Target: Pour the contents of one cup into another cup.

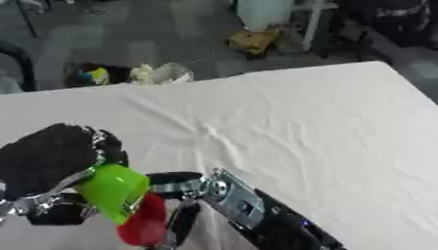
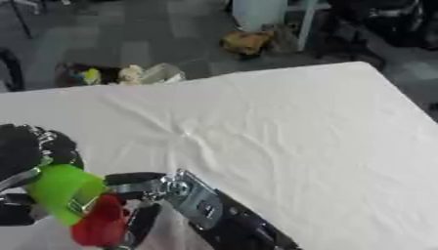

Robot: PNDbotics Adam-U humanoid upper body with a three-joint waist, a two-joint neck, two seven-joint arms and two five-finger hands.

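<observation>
at the far left the robot's left hand point(image 1: 47, 156) is curling its black fingers round a bright green plastic cup point(image 1: 114, 191), tipping it steeply so its mouth is pointing down and to the right. just beside it, the mouth is meeting the rim of a red plastic cup point(image 1: 143, 223), which is leaning rather than standing upright. the right hand point(image 1: 175, 188) is reaching in from the lower right and its dark fingers are wrapping round that red cup, with the silver wrist joint sitting behind it. both cups are hanging low over the near left part of the white cloth-covered table point(image 1: 308, 127). whatever is inside either cup is not showing. the risk, as it looks from here, is spillage onto the cloth: the two rims are barely overlapping and both cups are tilting, so a small slip of either wrist could send the contents past the red cup. no brand, label or writing is readable on the cups or hands.
</observation>
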